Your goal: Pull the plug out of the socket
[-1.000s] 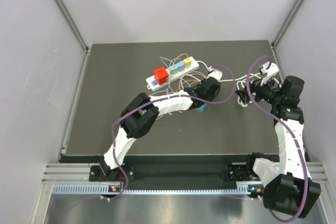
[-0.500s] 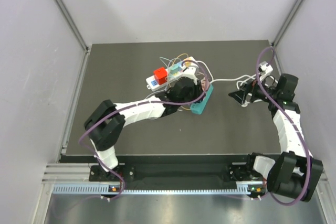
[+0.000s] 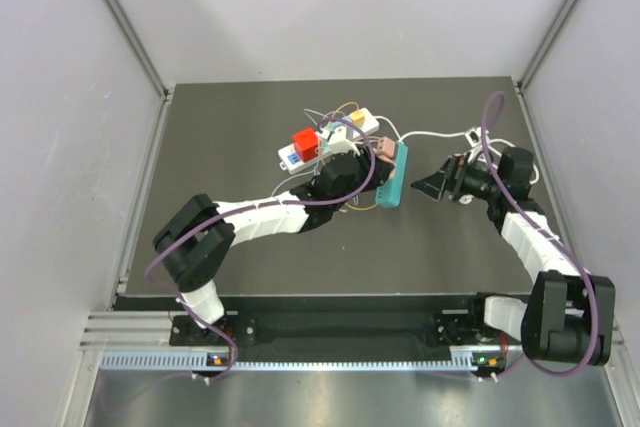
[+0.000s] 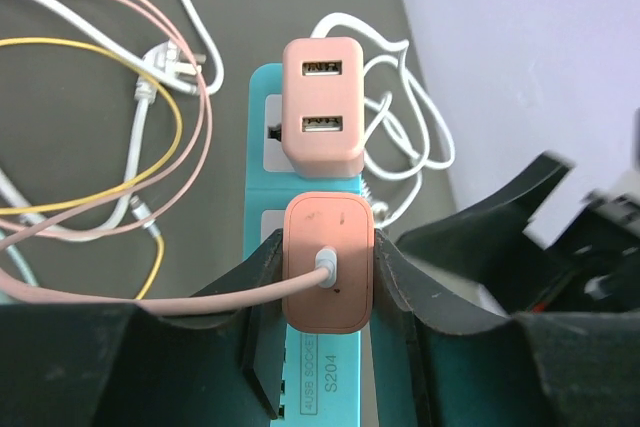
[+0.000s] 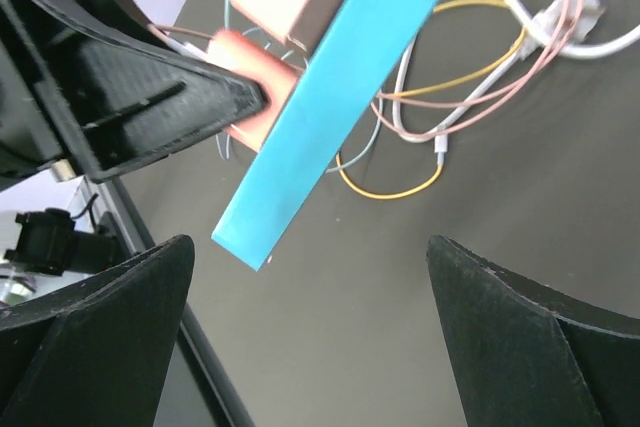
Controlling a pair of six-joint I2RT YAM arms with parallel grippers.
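Note:
My left gripper (image 4: 328, 282) is shut on a salmon plug (image 4: 328, 262) with a pink cable, which sits in the teal socket strip (image 4: 335, 387). A paler pink two-port adapter (image 4: 322, 107) is plugged in just beyond it. In the top view the teal socket strip (image 3: 392, 175) stands at mid-table, with the left gripper (image 3: 372, 159) on its left side. It looks raised off the table in the right wrist view, where the teal socket strip (image 5: 330, 112) slants across. My right gripper (image 5: 310, 247) is open, a little to the strip's right and apart from it; in the top view the right gripper (image 3: 425, 187) faces the strip.
A white power strip (image 3: 290, 155) with a red block (image 3: 305, 142) and several coloured plugs lies behind the left wrist. Loose yellow, pink and white cables (image 4: 150, 127) are spread on the dark mat. A white cable (image 3: 435, 135) runs to the back right. Grey walls close in both sides.
The left arm has swung, turning the teal strip from flat to nearly lengthwise and carrying it toward the back. The right gripper has moved left toward the strip, staying open.

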